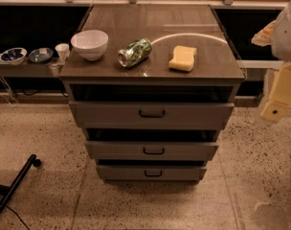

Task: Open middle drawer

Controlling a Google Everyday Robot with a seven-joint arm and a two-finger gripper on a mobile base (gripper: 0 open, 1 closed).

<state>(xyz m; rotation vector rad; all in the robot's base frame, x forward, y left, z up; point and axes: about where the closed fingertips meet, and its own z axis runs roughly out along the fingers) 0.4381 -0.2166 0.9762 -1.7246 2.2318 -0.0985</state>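
Observation:
The grey-brown cabinet (pixel 78 71) stands in the middle of the view with three stacked drawers. The middle drawer (pixel 117 151) is the second one down, with a shallow flat front and a small dark bar handle (pixel 153 151) at its centre. A dark gap shows above its front. The taller top drawer (pixel 107 114) is above it and the lowest drawer (pixel 121 172) below. My gripper (pixel 281 96) is at the right edge of the view, cream and white, to the right of the cabinet and apart from it, higher than the cabinet top.
On the cabinet top sit a white bowl (pixel 90 44), a green can lying on its side (pixel 134 52) and a yellow sponge (pixel 183 58). Small bowls (pixel 13 55) and a cup (pixel 62 51) stand on a low shelf at left. A black bar (pixel 14 188) crosses the speckled floor at lower left.

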